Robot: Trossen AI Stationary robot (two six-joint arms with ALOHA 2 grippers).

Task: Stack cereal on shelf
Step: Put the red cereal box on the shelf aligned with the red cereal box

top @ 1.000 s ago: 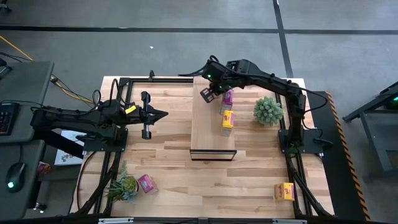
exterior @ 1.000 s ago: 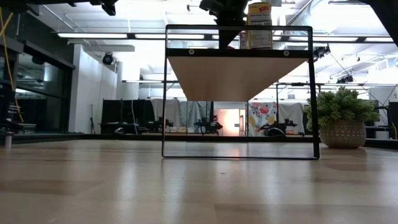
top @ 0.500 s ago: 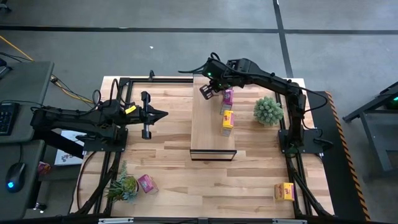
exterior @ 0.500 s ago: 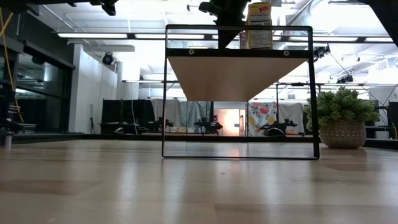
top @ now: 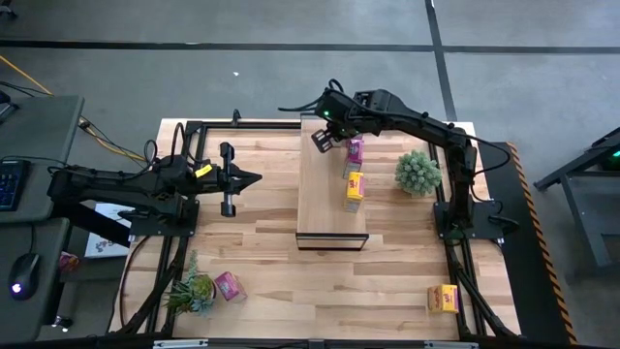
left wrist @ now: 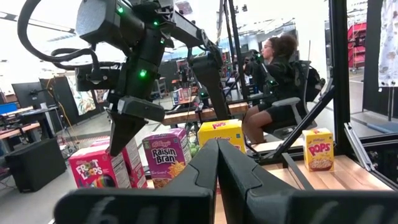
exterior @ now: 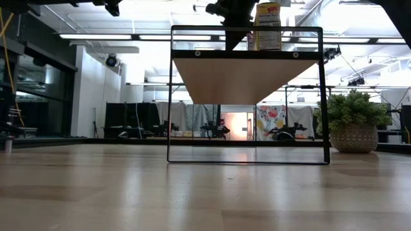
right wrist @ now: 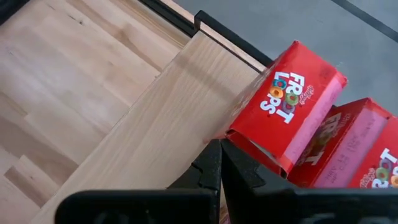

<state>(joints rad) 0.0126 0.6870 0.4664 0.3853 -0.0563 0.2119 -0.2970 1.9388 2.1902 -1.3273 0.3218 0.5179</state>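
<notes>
Cereal boxes of glossy cardboard: in the high view a yellow box (top: 445, 298) lies lower right and a pink box (top: 230, 285) lower left on the planked table (top: 262, 242). Mid-frame, the pale shelf (top: 325, 199) carries a yellow-and-red stack (top: 355, 185). Left gripper (top: 254, 178), pressed together, hovers centre-left. Right gripper (top: 323, 141), pressed together, hovers above the shelf's upper end beside a red Froot Loops box (right wrist: 287, 112). A spiky plant (top: 418, 173) stands right.

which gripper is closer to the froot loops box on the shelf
Right. The right gripper is over the shelf beside the Froot Loops box; the left gripper waits over the table, left of the shelf.
</notes>
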